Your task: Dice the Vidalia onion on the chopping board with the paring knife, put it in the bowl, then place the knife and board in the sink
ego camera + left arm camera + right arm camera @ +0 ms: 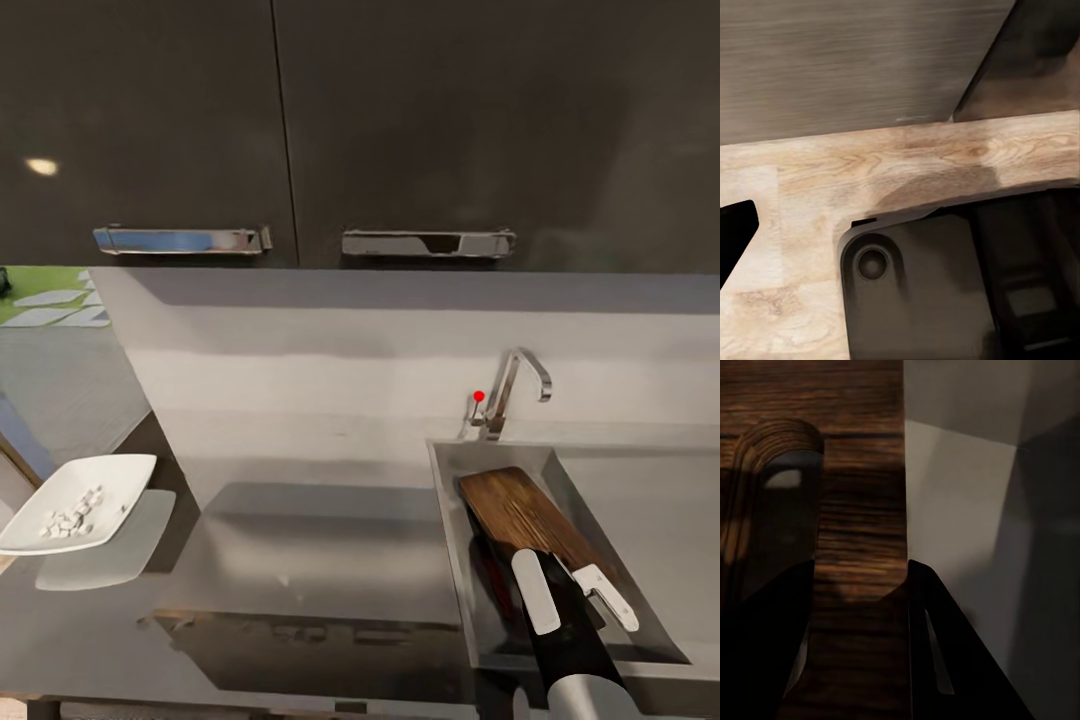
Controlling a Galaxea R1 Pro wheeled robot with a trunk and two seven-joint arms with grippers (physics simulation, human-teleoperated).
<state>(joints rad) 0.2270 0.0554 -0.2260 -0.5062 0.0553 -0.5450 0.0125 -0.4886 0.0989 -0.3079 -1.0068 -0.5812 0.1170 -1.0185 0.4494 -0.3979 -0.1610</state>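
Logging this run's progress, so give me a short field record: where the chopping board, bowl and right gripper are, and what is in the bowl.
chopping board: tilted inside the sink, far end toward the faucet
right gripper: shut on the board's near end
bowl: on the countertop, far left
bowl contents: diced onion
paring knife: cannot tell

Chopping board lies inside the sink at right; bowl sits far left on the worktop

Grey countertop: white bowl at left; sink inset right.
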